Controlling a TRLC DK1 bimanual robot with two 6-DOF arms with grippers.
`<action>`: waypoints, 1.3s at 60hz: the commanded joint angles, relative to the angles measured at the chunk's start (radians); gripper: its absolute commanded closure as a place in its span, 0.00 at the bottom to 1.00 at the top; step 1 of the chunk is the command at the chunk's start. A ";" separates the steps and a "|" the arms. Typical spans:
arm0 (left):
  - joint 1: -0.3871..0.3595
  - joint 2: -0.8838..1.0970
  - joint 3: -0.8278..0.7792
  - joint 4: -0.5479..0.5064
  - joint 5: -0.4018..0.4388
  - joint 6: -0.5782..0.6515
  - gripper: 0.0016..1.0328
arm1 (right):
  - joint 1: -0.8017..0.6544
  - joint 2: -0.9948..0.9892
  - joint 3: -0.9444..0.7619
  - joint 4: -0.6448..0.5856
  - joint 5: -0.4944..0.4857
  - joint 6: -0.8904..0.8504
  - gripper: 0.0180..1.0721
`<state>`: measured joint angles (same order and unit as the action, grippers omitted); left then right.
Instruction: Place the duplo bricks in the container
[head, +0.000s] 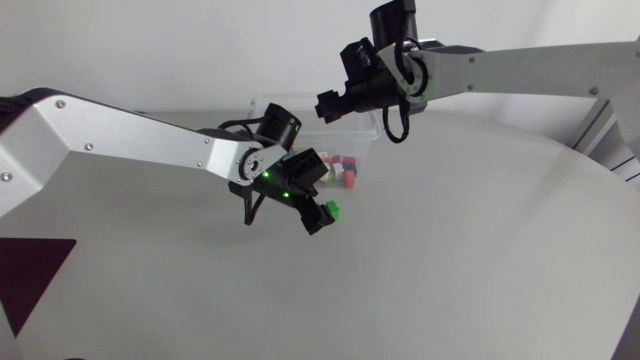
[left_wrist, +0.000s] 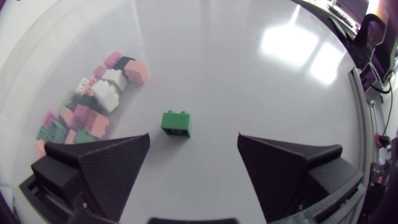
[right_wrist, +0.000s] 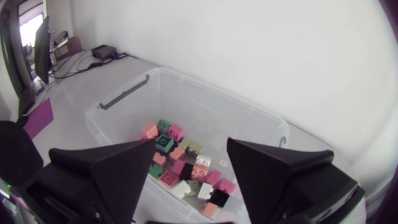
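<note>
Left gripper (left_wrist: 194, 137) spread, green brick (left_wrist: 176, 122) ahead between its fingers, untouched; right gripper (right_wrist: 200, 143) spread

Clear plastic container (right_wrist: 211, 92), open-topped, standing on a white table (right_wrist: 81, 84). A grey latch (right_wrist: 122, 93) sits on one end wall.
Contents: loose pile of duplo bricks (right_wrist: 183, 167) on the container floor, including a green brick (right_wrist: 164, 143), salmon brick (right_wrist: 149, 130), pink brick (right_wrist: 175, 130), white brick (right_wrist: 204, 190) and black brick (right_wrist: 218, 198).
Right gripper (right_wrist: 191, 142) is above the container, fingers wide apart, touching nothing.
</note>
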<state>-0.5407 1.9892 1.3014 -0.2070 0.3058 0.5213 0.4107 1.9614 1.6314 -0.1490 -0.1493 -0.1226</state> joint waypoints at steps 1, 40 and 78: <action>-0.008 0.042 0.019 0.008 0.001 0.003 0.05 | -0.004 -0.073 -0.074 0.009 0.004 0.008 0.05; -0.011 0.224 0.231 -0.005 -0.060 -0.021 0.06 | -0.108 -0.483 -0.548 0.035 -0.141 -0.034 0.05; -0.047 0.329 0.489 -0.345 -0.139 -0.014 0.36 | -0.233 -0.608 -0.680 0.029 -0.230 -0.058 0.05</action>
<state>-0.5793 2.2894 1.7554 -0.5255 0.1768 0.5167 0.1932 1.3792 0.9764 -0.1268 -0.3683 -0.1646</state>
